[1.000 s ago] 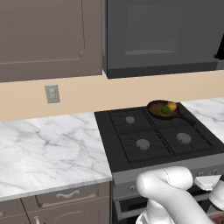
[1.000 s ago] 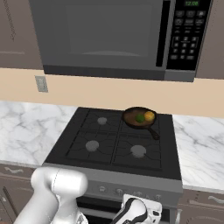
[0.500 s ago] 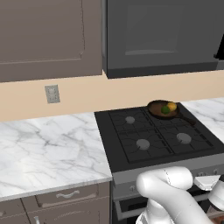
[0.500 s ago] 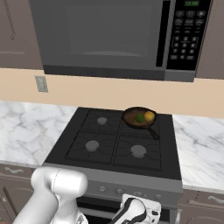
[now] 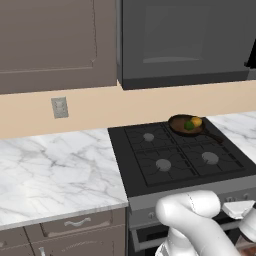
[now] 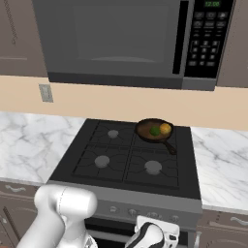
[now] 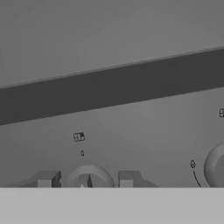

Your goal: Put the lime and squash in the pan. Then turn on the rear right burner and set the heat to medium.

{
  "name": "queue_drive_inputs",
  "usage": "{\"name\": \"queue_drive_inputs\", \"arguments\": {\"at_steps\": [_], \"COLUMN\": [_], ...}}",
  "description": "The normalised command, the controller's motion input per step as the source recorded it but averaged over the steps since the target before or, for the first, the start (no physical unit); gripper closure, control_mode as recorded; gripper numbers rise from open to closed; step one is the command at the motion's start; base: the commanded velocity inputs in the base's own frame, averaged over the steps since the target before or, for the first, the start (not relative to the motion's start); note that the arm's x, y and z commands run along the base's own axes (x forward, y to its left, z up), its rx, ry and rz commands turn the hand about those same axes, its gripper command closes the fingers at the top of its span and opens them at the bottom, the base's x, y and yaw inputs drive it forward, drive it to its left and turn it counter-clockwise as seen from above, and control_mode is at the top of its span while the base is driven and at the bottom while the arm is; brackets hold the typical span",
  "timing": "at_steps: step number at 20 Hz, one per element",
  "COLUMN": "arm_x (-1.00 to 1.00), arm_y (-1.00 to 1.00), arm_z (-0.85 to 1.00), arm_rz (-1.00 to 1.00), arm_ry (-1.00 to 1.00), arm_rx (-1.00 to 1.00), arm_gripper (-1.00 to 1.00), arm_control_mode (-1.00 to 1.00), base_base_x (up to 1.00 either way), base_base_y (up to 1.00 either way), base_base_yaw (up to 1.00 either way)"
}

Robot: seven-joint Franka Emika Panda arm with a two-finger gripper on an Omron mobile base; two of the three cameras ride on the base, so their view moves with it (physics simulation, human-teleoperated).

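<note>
the pan [image 6: 154, 131] sits on the rear right burner [image 5: 187, 131] of the stove [image 6: 127, 167]. the lime [image 6: 155, 130] and the squash [image 6: 165, 128] lie inside it, touching. the gripper [image 7: 85, 180] is low at the stove's front control panel, well apart from the pan, open around a knob [image 7: 89, 177], one finger [image 7: 46, 179] either side.

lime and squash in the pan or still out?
In. Both the lime and the squash sit inside the pan on the stove's rear right burner.
</note>
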Motion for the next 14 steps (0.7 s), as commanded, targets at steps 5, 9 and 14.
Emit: {"name": "queue_drive_inputs", "arguments": {"at_steps": [5, 9, 14], "arm_x": [0.00, 0.00, 0.01], "arm_y": [0.00, 0.00, 0.01], "arm_z": [-0.23, -0.11, -0.02], "arm_rz": [0.02, 0.01, 0.00], "arm_ry": [-0.07, -0.03, 0.00], "arm_rx": [-0.13, -0.18, -0.22], "arm_gripper": [1.00, 1.00, 1.00], "arm_control_mode": [-1.00, -1.00, -1.00], "base_base_x": [0.00, 0.00, 0.00], "base_base_y": [0.00, 0.00, 0.00], "base_base_yaw": [0.00, 0.00, 0.00]}}
